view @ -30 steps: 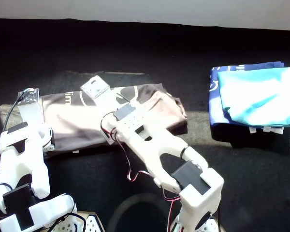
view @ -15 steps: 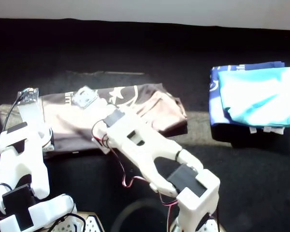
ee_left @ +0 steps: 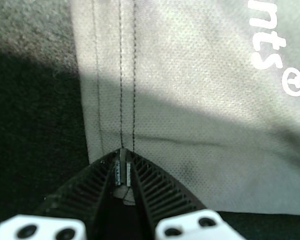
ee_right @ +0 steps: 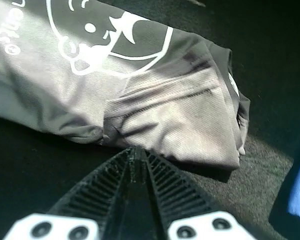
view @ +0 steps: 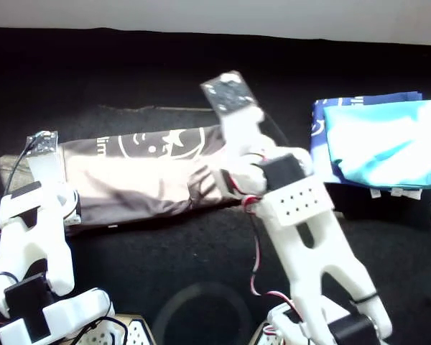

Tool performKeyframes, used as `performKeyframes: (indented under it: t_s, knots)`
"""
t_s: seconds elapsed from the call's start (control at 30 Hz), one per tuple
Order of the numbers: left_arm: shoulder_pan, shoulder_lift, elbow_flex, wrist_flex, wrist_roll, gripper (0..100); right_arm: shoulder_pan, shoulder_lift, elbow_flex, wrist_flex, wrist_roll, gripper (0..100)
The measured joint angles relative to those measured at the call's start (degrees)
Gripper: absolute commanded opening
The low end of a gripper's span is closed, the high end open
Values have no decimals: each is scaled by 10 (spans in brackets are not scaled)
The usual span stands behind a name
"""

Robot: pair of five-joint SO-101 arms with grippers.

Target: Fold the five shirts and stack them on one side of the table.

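Now the right pincer, closed and empty, has swung along the grey-brown printed shirt to its sleeve end; the left pincer stays clamped on the hem; stretched along the dark desk, the shirt looks ready for folding.

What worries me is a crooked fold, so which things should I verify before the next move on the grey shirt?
1. Left gripper at the grey shirt's hem, jaws shut: ok.
2. Cloth pinched between them: cannot tell.
3. Right gripper empty, jaws shut, near the shirt's other end: ok.
4. Shirt lying flat: not ok, that end is rumpled.
5. Folded stack apart from the shirt: ok.
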State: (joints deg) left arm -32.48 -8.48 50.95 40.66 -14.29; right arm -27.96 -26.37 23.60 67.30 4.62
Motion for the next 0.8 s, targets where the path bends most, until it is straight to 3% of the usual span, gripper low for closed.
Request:
performKeyframes:
  t_s: [0.33,0.53,0.8]
  knots:
    - [0,0,0,0,0,9,153,-205,411,-220,0,6]
    - [0,0,0,0,0,9,179,-332,643,-340,-1,6]
    - [0,-2,-4,6,0,9,179,-426,715,-355,-1,6]
